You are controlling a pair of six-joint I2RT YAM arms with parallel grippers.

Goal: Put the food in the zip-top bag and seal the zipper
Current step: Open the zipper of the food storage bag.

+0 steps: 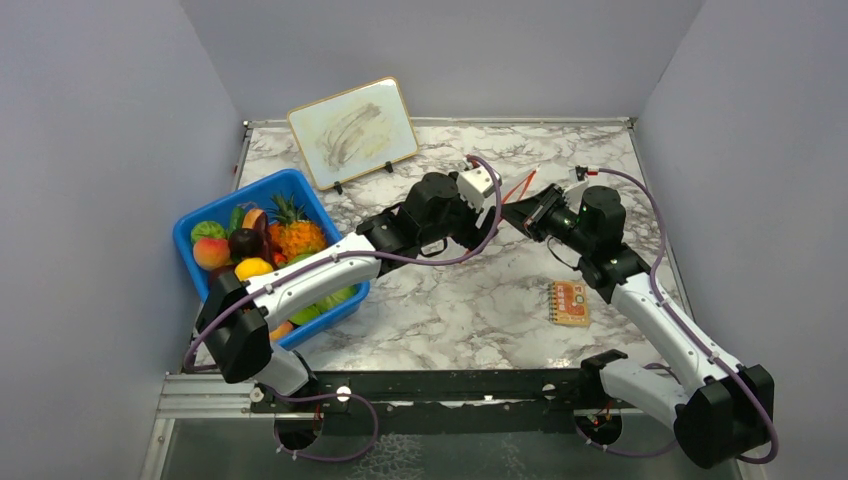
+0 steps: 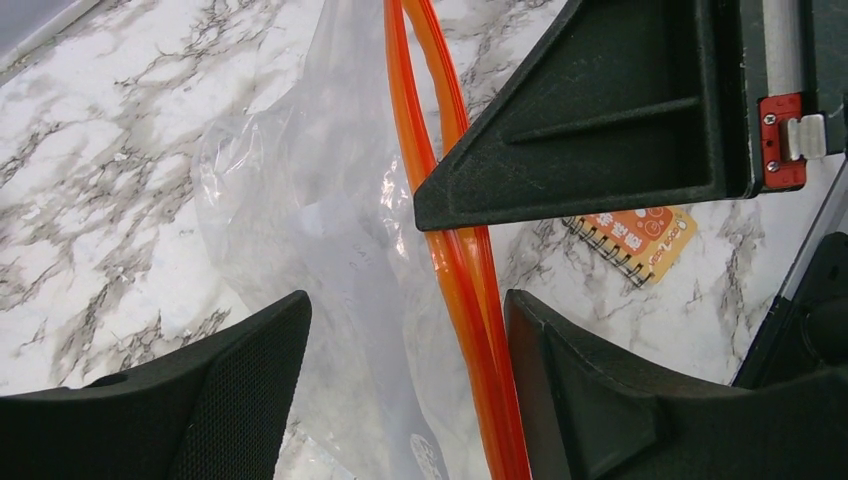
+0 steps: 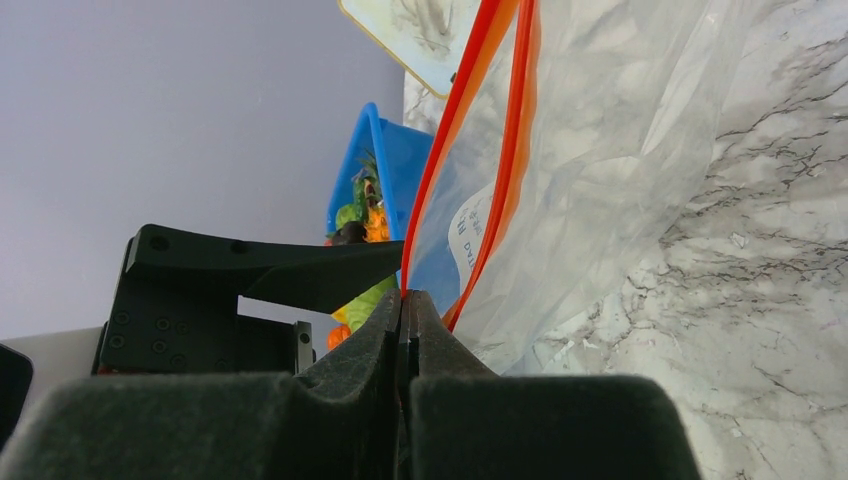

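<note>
From their bases along the bottom edge of the overhead view, both arms reach up toward the middle of the frame. The left arm lies low across the lower right corner of the blue tub (image 1: 232,197), and the right arm is bent at its elbow right of centre. A small orange notepad (image 1: 570,302) lies flat on the marble tabletop (image 1: 450,310) just left of the right forearm. Above it the two end effectors meet nearly tip to tip at the clear bag (image 2: 300,200). The right end effector (image 3: 404,300) has its fingers pressed together on one lip of the orange-red zipper (image 3: 470,130); the other lip runs free just beside them, so the bag's mouth gapes a little. The left end effector (image 2: 405,320) stands wide apart, with the bag and zipper passing between its fingers. The strip runs close to the lower-right finger, and whether they touch cannot be told. The toy food (image 1: 260,245) is piled in the tub at the left of the frame, well apart from the bag. Bare marble shows between the tub and the notepad. Farther up, a whiteboard (image 1: 352,130) leans at the tabletop's upper left, and grey walls close in on the left, back and right edges.
</note>
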